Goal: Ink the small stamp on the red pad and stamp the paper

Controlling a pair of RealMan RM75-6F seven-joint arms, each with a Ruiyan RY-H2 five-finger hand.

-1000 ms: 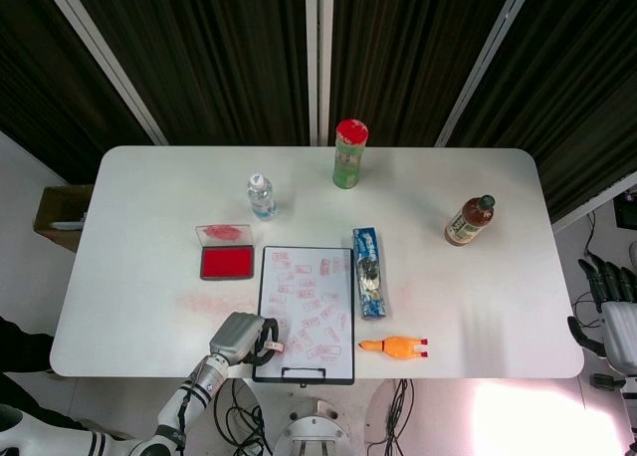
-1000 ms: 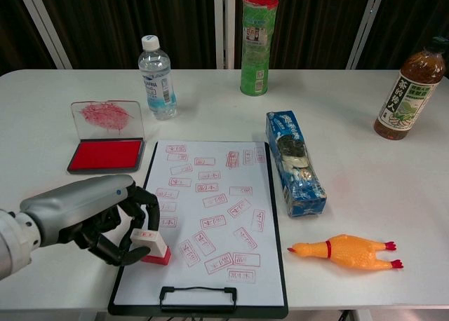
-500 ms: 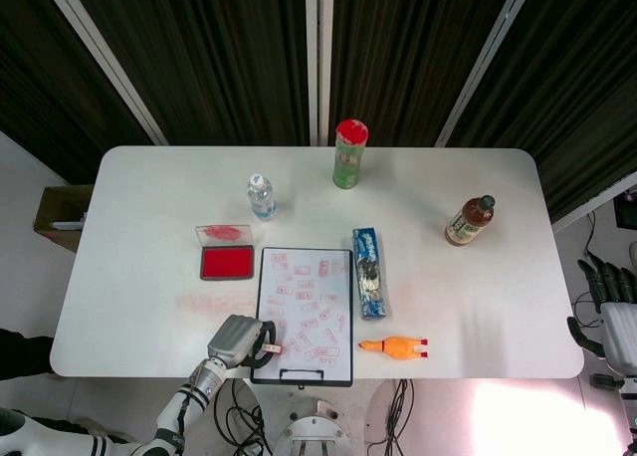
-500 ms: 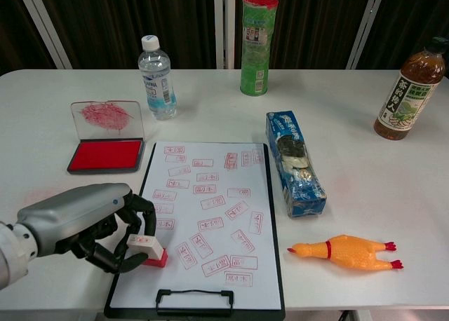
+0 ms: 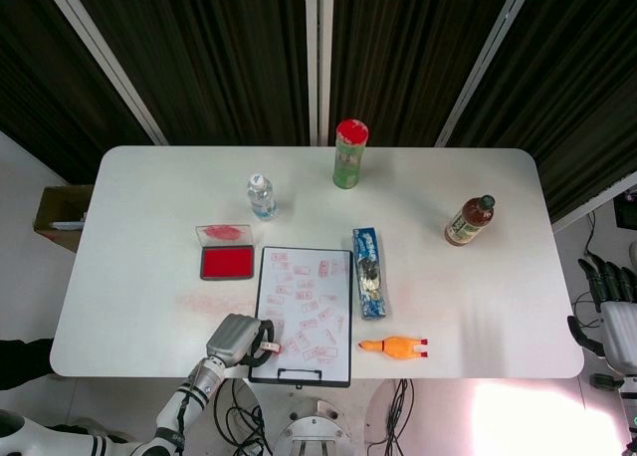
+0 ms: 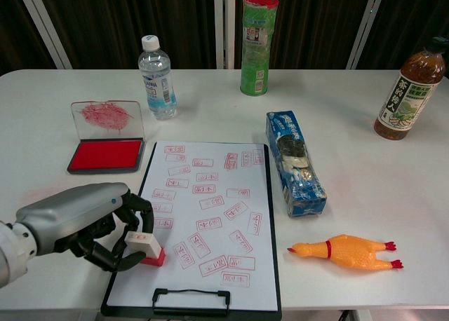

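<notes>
A white tabletop (image 6: 393, 195) carries everything. At the six o'clock edge a clipboard (image 6: 270, 265) is laid, with the paper (image 6: 210, 223) on it covered in red stamp marks. At the paper's nine o'clock edge the left hand (image 6: 84, 226) is seen, its fingers clenched around the small stamp (image 6: 145, 246), whose red base is pressed to the sheet. The right hand (image 5: 609, 299) is seen only in the head view, off the tabletop at three o'clock, its fingers apart and nothing held. A blue packet (image 6: 295, 163) is laid just beside the clipboard at three o'clock. The red pad (image 6: 105, 155), with its clear lid raised, is found at ten o'clock of the paper. A green canister (image 6: 255, 44), a brown bottle (image 6: 408, 90) and a water bottle (image 6: 156, 67) are stood toward twelve o'clock. A rubber chicken (image 6: 344, 251) is laid at four o'clock.
</notes>
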